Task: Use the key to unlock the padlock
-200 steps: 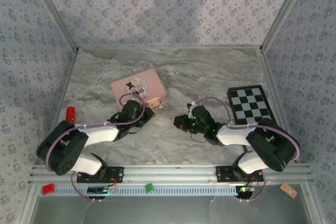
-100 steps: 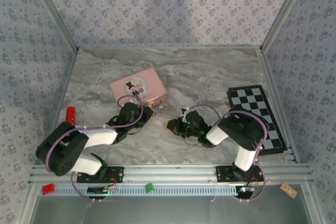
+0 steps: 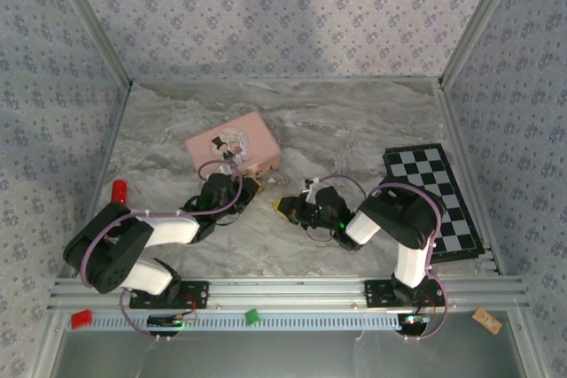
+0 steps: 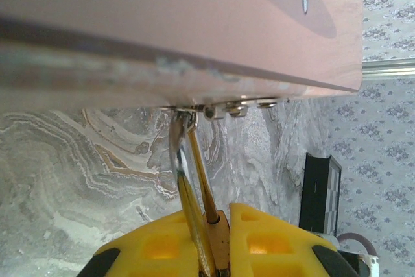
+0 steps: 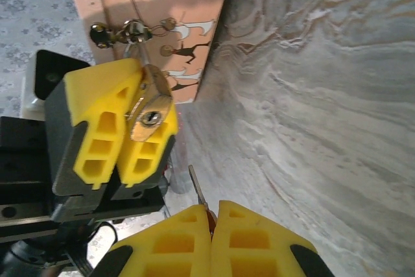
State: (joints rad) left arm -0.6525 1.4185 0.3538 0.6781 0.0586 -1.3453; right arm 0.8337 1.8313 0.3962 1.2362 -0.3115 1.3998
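1. Marbled grey surface [image 3: 354,130], boxed in by pale floral-patterned walls [image 3: 283,15]. A pink tin [image 3: 232,143] lies left of centre, a black-and-white checkerboard [image 3: 430,192] at the right edge, and a small red object [image 3: 118,189] at the left edge.
2. Left end effector [image 4: 211,215]: sits at the near edge of the tin, yellow pads closed on the brass padlock [image 5: 150,113]. The lock body is pinched between the pads, clear of the surface.
3. Padlock position: just beside the near side of the tin. Its thin silvery shackle [image 4: 185,160] runs from the body up into the small metal hasp [image 4: 227,107] on the tin's edge. In the right wrist view the keyhole face points out from between the left pads, towards the right arm.
4. Right end effector [image 5: 212,215]: low over the surface, just right of the left one in the top view, with a small gap between the two. Yellow pads are pressed together on the key [image 5: 196,191]; only a short thin blade sticks out past the fingertips.
5. Key tip to keyhole: apart, not touching. The blade points roughly towards the padlock but sits below the keyhole in the right wrist view.
6. The key's head is hidden between the pads; its shape cannot be told.
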